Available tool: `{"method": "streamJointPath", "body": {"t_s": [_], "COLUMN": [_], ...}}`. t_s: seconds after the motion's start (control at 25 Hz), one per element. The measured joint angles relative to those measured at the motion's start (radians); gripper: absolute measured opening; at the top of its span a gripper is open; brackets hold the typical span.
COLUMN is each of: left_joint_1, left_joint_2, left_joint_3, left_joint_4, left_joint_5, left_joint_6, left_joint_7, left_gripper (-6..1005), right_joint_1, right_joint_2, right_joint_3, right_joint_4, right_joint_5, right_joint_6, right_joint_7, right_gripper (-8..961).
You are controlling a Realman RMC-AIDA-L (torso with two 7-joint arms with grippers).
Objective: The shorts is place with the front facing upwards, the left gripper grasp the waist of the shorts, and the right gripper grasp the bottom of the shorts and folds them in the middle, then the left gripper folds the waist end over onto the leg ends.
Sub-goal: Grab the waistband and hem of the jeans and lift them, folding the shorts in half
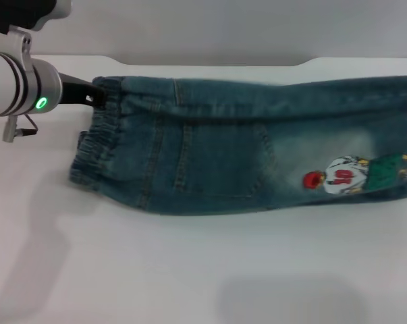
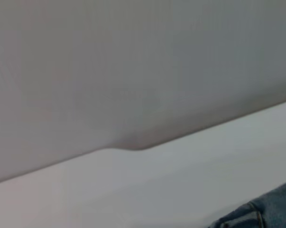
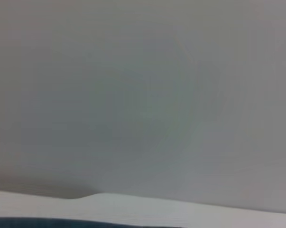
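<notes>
Right now the shorts are lying folded lengthwise on the white worktop, stretching from the puckered waist on the robot's left across to the right edge of the head view, where a cartoon patch is showing. Over at the far corner of that waist, the left hand is reaching in from the left, its dark tips sitting against the elastic band; whether they are pinching the cloth cannot be told. Only a denim corner is peeking into the left wrist view. No right hand is showing anywhere.
</notes>
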Motion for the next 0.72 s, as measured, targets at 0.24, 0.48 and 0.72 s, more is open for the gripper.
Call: {"method": "streamJointPath", "body": {"t_s": [0.24, 0.48, 0.72], "left_joint_1": [0.027, 0.058, 0.061], "left_joint_2": [-0.006, -0.003, -0.002], "left_joint_3": [0.051, 0.084, 0.086], "left_joint_4": [0.099, 0.112, 0.108], "left_joint_5": [-0.024, -0.036, -0.037], "left_joint_6": [0.231, 0.336, 0.328], "left_joint_7": [-0.037, -0.051, -0.051], "left_gripper": [168, 172, 310], "right_joint_1": [0.042, 0.084, 0.043], "right_joint_2": [-0.003, -0.001, -0.003], "right_joint_3": [-0.021, -0.043, -0.13], "right_joint_4": [-0.163, -0.251, -0.238], "right_joint_5": [0.0, 0.006, 0.006], "right_joint_6": [-0.188, -0.257, -0.396], "right_joint_7": [-0.044, -0.05, -0.053], "right_gripper": [50, 115, 369]}}
